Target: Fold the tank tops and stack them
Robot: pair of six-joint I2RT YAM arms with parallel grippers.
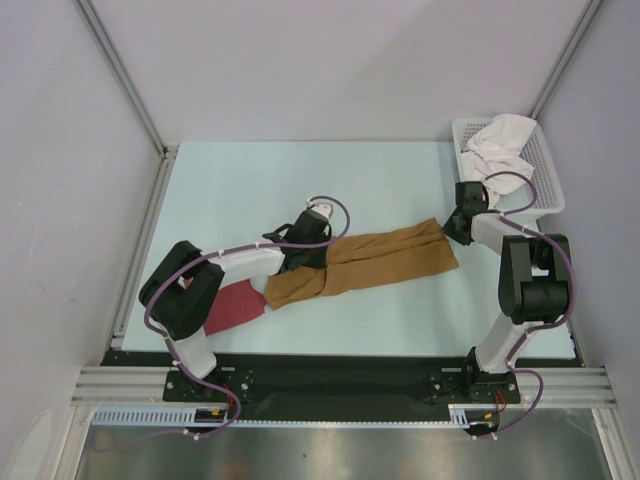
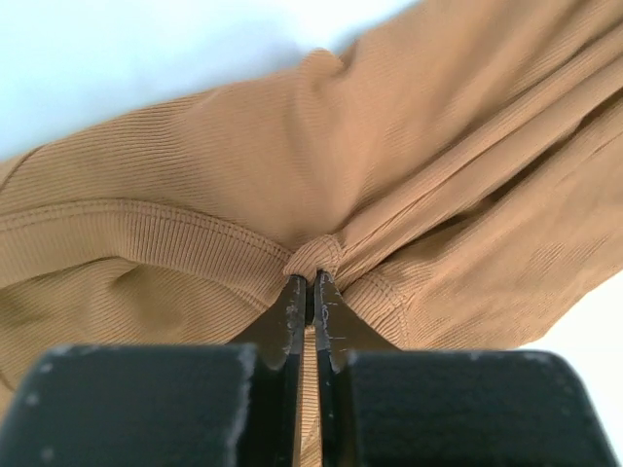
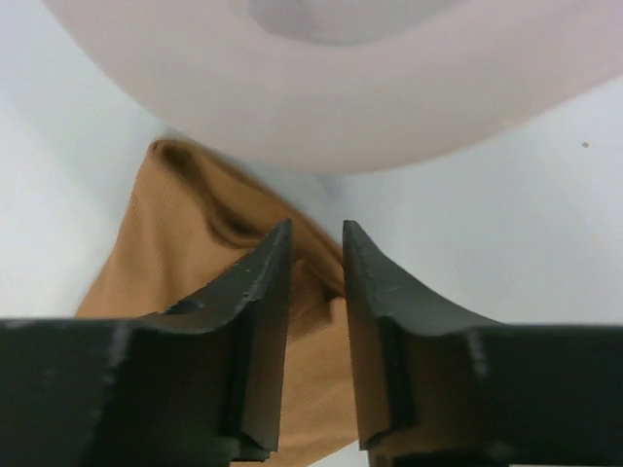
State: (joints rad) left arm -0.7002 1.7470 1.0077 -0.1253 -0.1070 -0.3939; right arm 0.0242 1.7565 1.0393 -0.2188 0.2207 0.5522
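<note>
Nearest the bases, the dark red tank top (image 1: 232, 308) lies flat on the tabletop (image 1: 250, 190), on the near side of the left tool (image 2: 310, 282) and partly under that arm. The left tool is pressed together, pinching a bunched band of the tan tank top (image 1: 385, 260) at what looks like the strap end. From there the tan top stretches to the right tool (image 3: 316, 233), its long axis running between the two. The right tool's jaws stand slightly spread above the squared end, nothing between them. To fold well, I judge the pinched end should travel along that axis, low and even. Beyond the right tool, a white mesh basket (image 1: 545, 170) holds white cloth (image 1: 500, 145)
</note>
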